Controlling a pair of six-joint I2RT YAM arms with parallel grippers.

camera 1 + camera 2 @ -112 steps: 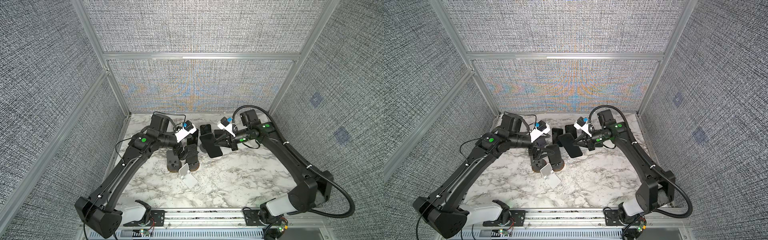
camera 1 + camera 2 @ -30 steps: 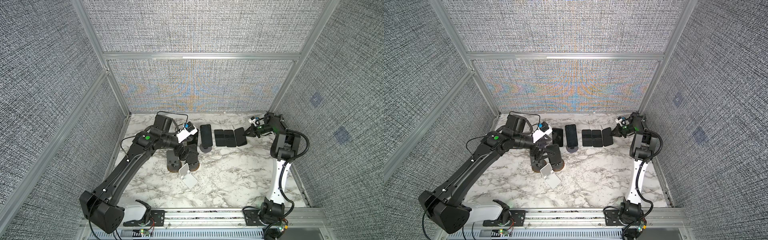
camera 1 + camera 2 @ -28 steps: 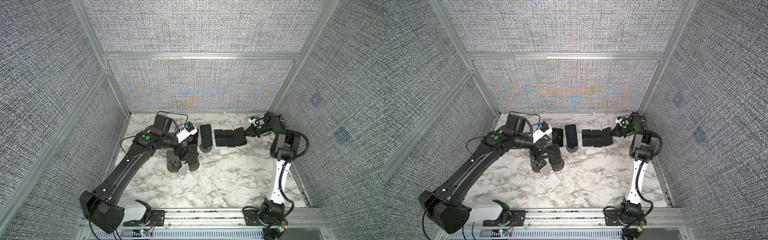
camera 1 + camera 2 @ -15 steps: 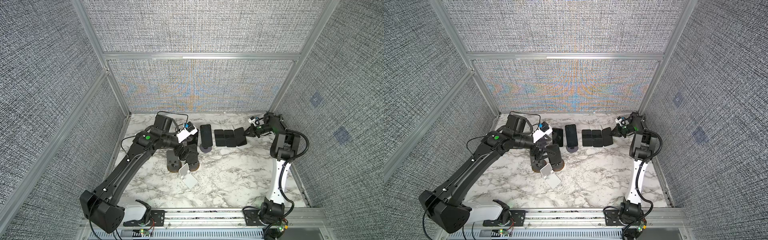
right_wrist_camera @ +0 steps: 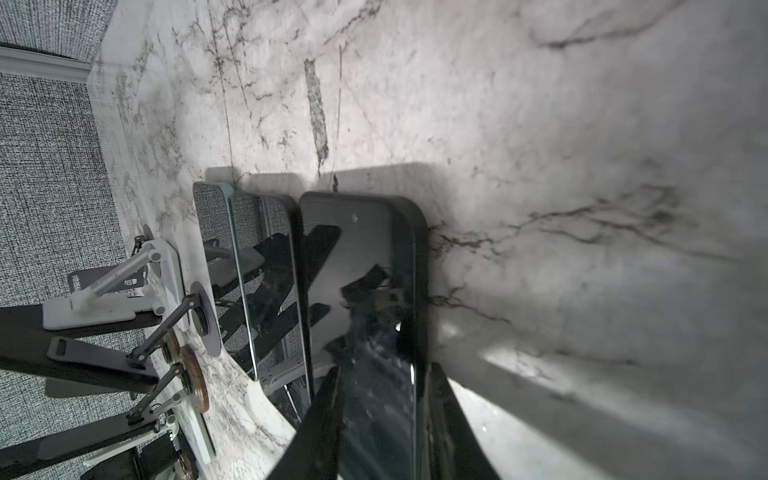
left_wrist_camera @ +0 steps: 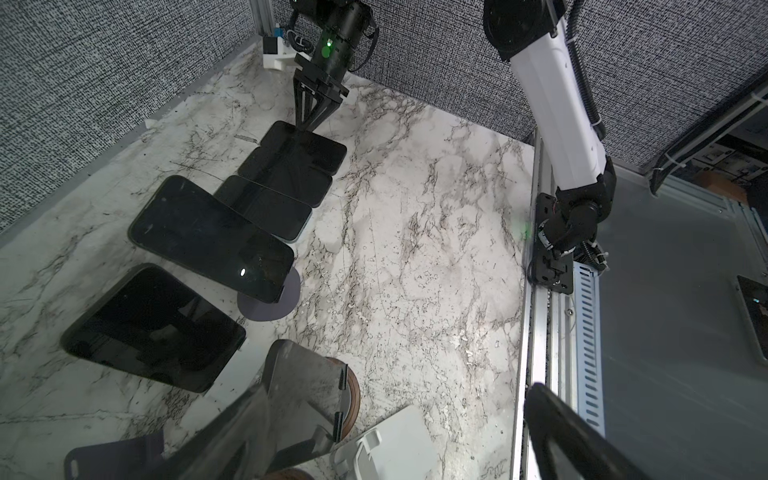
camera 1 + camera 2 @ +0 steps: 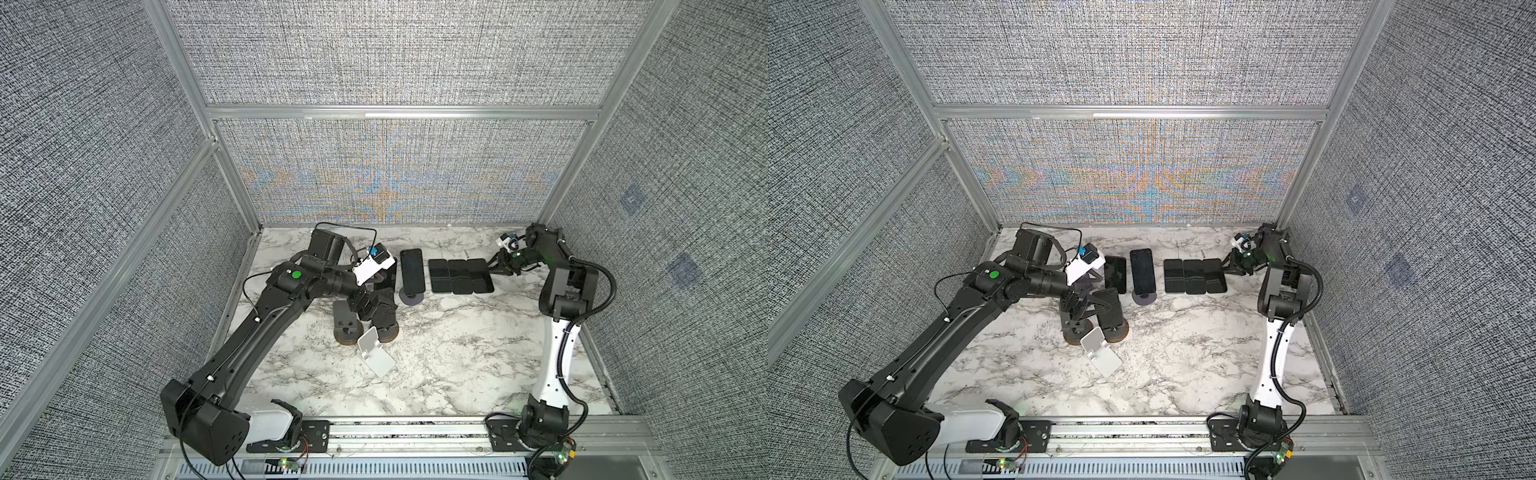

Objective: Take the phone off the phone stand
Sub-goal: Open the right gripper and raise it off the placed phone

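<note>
Marble (image 7: pixel 457 357): phone (image 5: pixel 361 270), earlier aloft, flat; right fingers (image 5: pixel 316 424) astride, grip unclear; left fingers (image 6: pixel 569 432) spread.

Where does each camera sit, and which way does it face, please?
Both top views: high at the front, looking down at the marble table; left arm and right arm show whole.
Left wrist: on the left arm, facing across the flat phones to the right arm; left pincer edges the frame.
Right wrist: low over the table, facing along those phones; right pincer flanks the nearest.
Shared: both wrist views show the purple-based stand.
</note>
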